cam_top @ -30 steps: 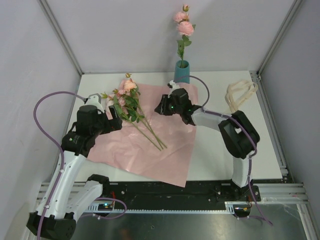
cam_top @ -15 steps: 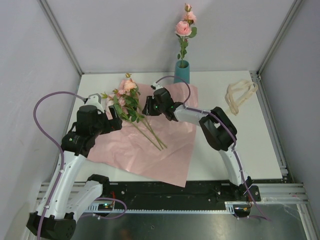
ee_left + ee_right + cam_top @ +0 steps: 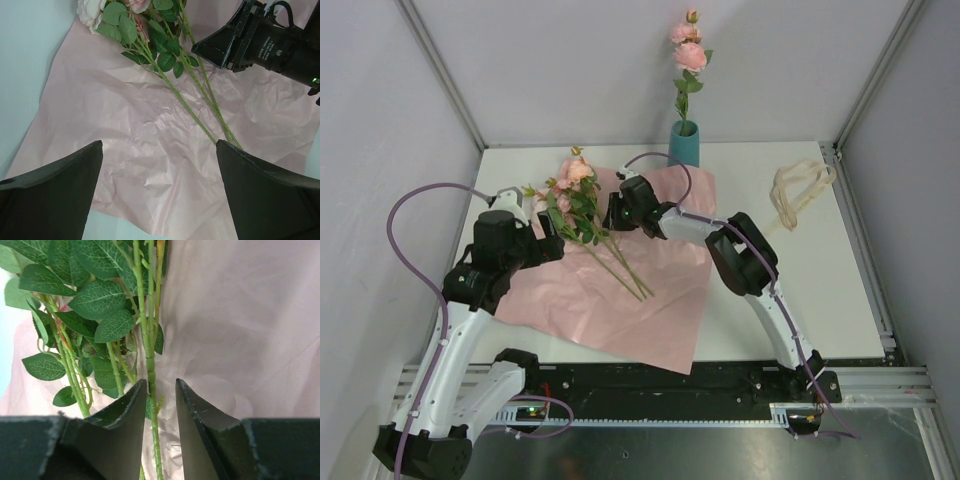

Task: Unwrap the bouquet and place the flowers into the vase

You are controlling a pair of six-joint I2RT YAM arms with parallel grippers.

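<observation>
Two open pairs: left jaws wide over paper (image 3: 150,150) edge, right jaws narrowly astride flower stem (image 3: 149,352).

flowers (image 3: 582,200): pale pink and peach heads, green stems and leaves | paper (image 3: 620,300): plain lilac-pink | vase (image 3: 684,146): plain matte teal | ribbon (image 3: 798,190): cream | surface (image 3: 840,300): white | left arm (image 3: 470,330), right arm (image 3: 775,320): white links, black joints | cable (image 3: 410,215): purple

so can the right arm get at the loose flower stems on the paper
Probably yes: the right gripper hangs over the flowers on the pink paper, jaws part open astride one stem, nothing between.
</observation>
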